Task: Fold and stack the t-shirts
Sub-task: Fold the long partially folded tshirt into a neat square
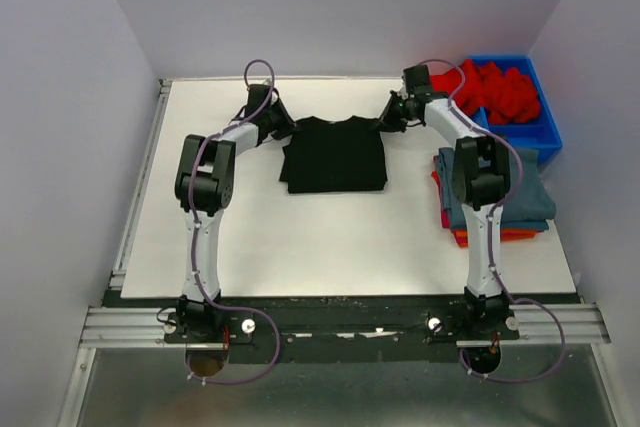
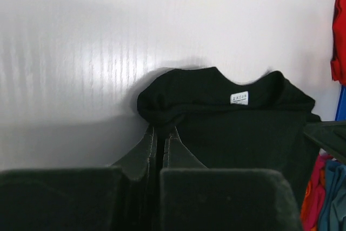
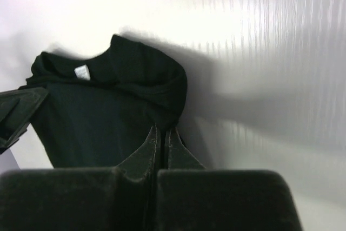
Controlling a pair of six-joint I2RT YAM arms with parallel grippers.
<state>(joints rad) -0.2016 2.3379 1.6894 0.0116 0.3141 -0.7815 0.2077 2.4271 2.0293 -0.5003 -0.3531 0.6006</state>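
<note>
A black t-shirt [image 1: 335, 155] lies partly folded on the white table, collar toward the far side. Its white neck label [image 2: 239, 98] faces up. My left gripper [image 1: 283, 130] is at the shirt's far-left corner, jaws shut on a bunched fold of the black cloth [image 2: 162, 113] at the fingertips [image 2: 160, 129]. My right gripper [image 1: 387, 121] is at the far-right corner, shut on the cloth [image 3: 173, 101] in the same way [image 3: 164, 129]. A stack at the right has a slate-blue t-shirt [image 1: 528, 197] on top of an orange one [image 1: 520, 235].
A blue plastic bin [image 1: 548, 132] at the far right holds bright red t-shirts [image 1: 500, 92]. The folded stack sits just in front of it, beside my right arm. White walls close in the table's far and side edges.
</note>
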